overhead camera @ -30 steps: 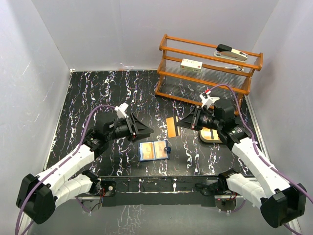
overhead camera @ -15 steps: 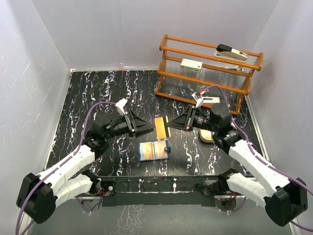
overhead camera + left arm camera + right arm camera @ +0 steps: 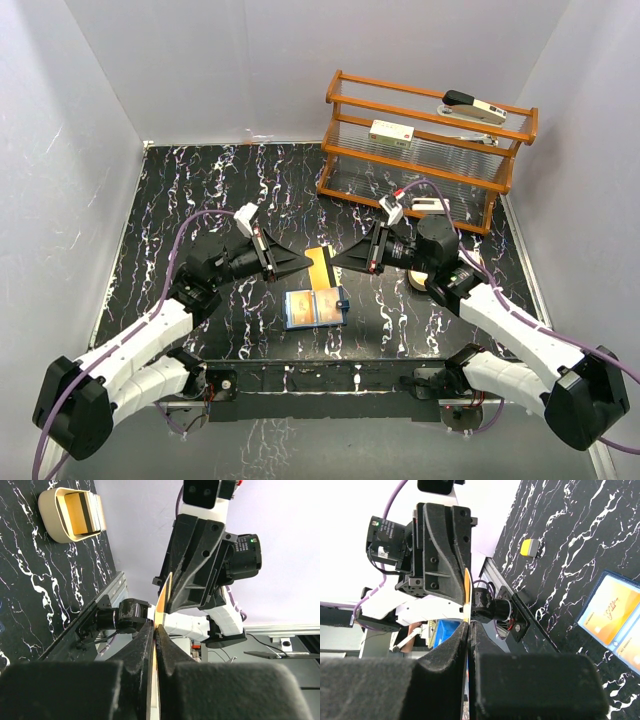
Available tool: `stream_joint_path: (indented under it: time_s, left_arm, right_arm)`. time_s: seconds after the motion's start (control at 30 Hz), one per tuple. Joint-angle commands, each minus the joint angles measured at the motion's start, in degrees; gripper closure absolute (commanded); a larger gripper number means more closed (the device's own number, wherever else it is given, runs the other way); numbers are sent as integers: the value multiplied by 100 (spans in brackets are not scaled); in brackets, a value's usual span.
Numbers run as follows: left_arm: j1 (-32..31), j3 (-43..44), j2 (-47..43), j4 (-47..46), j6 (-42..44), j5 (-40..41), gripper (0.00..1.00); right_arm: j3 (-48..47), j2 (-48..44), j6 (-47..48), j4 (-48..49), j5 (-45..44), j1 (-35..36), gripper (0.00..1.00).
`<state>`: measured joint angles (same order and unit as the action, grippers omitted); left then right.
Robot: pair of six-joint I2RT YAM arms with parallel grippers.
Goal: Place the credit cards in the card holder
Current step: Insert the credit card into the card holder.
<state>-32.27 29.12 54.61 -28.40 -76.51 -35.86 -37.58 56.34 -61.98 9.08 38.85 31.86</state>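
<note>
1. Credit card point(image 3: 320, 266): from the top camera, one orange card was up in the air over the table point(image 3: 200, 190). The left claw point(image 3: 303, 264) was closed on one side of it. The right claw point(image 3: 337, 262) was closed on the other side. The card holder point(image 3: 314, 307) lay open on the table close by, on the side nearer the arm bases.
2. From the left wrist camera, the card showed only as a thin orange line. The left claw's two fingers were squeezed shut on it, and the right claw held the far end. Far off on the table sat a beige tray point(image 3: 50, 517) with more cards point(image 3: 82, 512) in it.
3. From the right wrist camera, the right claw was pinched shut on the same thin edge, with the left claw facing it. The card holder lay flat and open on the table off to one side.
4. I think the card was very light, thin and smooth, so it could slip. It was likely stiff but could bend if both claws pulled. One claw should hold one short end, so the free end can slide into a pocket. The holder looked light and might slide when pushed.
</note>
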Motion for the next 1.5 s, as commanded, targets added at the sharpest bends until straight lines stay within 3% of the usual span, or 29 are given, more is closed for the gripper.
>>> stream_joint_path:
  time_s: [0.0, 0.33, 0.6, 0.9, 1.13, 1.47]
  left_arm:
    - [18, -31, -156, -73, 84, -2, 100]
    - [16, 103, -299, 1778, 1151, 546, 100]
    - [19, 308, 69, 2883, 2095, 1017, 100]
    - [50, 41, 889, 2665, 2343, 661, 100]
    - [80, -75, 1487, 2324, 2291, 500, 100]
    - [185, -26, 2267, 1930, 2373, 153, 100]
  right_arm:
    - [95, 16, 32, 428, -82, 83, 100]
    - [17, -33, 961, -965, -883, 81, 67]
    - [-397, 254, 2086, -2513, -2056, 83, 59]
    - [-280, 943, 2186, -2570, -2423, 193, 56]
    - [-602, 1559, 2497, -2898, -3121, 688, 51]
    - [-756, 2206, 2422, -2789, -3455, 1293, 46]
